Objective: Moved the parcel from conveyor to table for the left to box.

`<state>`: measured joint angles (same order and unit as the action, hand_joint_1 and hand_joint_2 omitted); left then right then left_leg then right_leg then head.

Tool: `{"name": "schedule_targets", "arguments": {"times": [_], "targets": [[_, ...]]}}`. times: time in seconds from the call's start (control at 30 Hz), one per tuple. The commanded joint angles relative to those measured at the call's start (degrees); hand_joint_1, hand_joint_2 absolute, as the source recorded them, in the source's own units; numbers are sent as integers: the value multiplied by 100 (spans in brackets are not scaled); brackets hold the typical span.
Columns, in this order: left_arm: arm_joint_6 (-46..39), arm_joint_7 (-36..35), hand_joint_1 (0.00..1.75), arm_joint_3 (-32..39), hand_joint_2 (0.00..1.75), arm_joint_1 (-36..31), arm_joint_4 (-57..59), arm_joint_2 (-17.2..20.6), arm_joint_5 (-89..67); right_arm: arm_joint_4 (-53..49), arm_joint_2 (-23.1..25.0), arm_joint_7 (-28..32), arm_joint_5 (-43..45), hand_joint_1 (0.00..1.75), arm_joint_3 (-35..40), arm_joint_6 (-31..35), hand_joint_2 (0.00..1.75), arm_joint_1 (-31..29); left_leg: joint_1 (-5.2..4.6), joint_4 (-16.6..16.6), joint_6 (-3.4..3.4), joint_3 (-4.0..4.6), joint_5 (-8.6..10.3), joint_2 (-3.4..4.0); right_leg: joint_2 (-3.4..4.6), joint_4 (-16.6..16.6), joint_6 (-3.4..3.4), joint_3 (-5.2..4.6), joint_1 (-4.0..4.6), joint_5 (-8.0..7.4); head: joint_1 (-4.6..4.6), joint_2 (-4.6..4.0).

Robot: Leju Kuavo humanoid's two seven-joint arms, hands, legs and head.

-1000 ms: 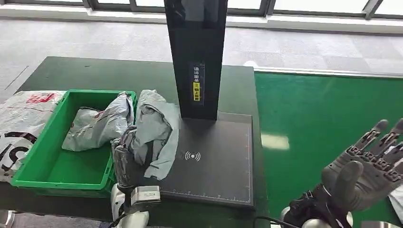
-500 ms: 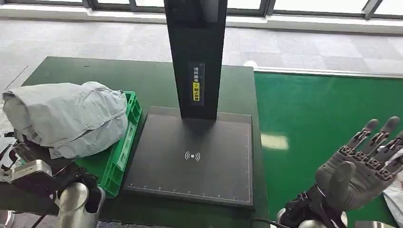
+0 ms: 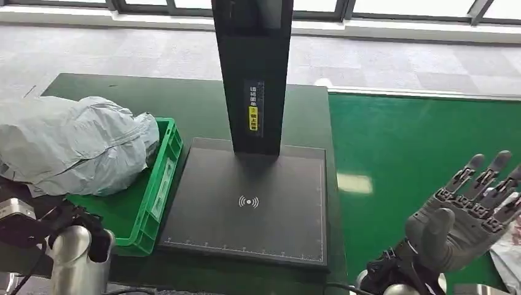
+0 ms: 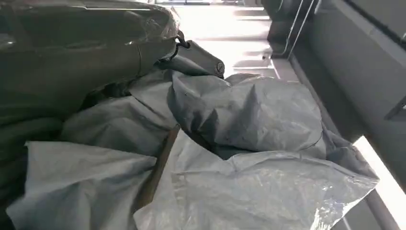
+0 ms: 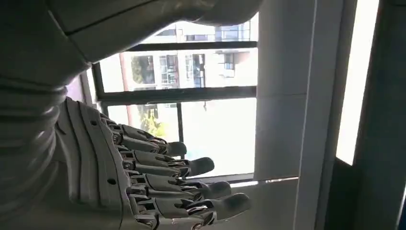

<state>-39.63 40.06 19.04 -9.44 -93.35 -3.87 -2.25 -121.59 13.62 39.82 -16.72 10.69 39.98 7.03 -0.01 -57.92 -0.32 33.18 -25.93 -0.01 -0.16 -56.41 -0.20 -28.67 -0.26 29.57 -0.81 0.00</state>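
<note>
- My left hand (image 4: 72,52) is under the grey parcel (image 3: 70,144), holding it up; in the left wrist view my thumb and dark fingers press against the crumpled plastic, which hides most of the hand.
- In the head view the silver forearm of my left arm (image 3: 70,258) comes in at the near left, with the parcel bulging above it.
- The parcel sits over the left, far part of the green bin (image 3: 150,203), covering much of its inside; whether it touches the bin floor I cannot tell.
- My right hand (image 3: 470,212) is raised at the near right, palm up, fingers spread apart and holding nothing; the right wrist view shows those fingers (image 5: 191,187) extended side by side against a bright window.
- The right hand hovers above the green conveyor (image 3: 418,153), which fills the right side of the scene.
- A bit of white plastic (image 3: 507,252) shows at the near right edge, just beside my right hand.
- Between bin and conveyor lies the black scanner pad (image 3: 249,203) with a white wireless mark, on the dark table (image 3: 184,98).
- A black post (image 3: 253,74) stands upright at the pad's far edge, with a yellow label on its front.
</note>
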Motion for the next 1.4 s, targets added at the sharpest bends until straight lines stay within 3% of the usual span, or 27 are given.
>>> {"name": "schedule_targets", "arguments": {"times": [0.03,0.1,1.4], "targets": [[-37,-6,175,562,175,-594,468,96,-476,234,-20,18,-84,0,193,2,175,-16,3,10,-7,-1,3,2,4,8,-1,-2,2,-2,0,0],[-37,-6,175,550,175,-973,975,191,-693,222,-8,18,-96,0,188,2,175,12,5,10,-6,-2,5,-8,-6,8,-1,4,3,-1,0,0],[-37,-6,175,550,175,-973,975,191,-693,222,-8,18,-96,0,188,2,175,12,3,8,-6,4,4,3,3,6,-2,-4,2,-4,0,0]]}}
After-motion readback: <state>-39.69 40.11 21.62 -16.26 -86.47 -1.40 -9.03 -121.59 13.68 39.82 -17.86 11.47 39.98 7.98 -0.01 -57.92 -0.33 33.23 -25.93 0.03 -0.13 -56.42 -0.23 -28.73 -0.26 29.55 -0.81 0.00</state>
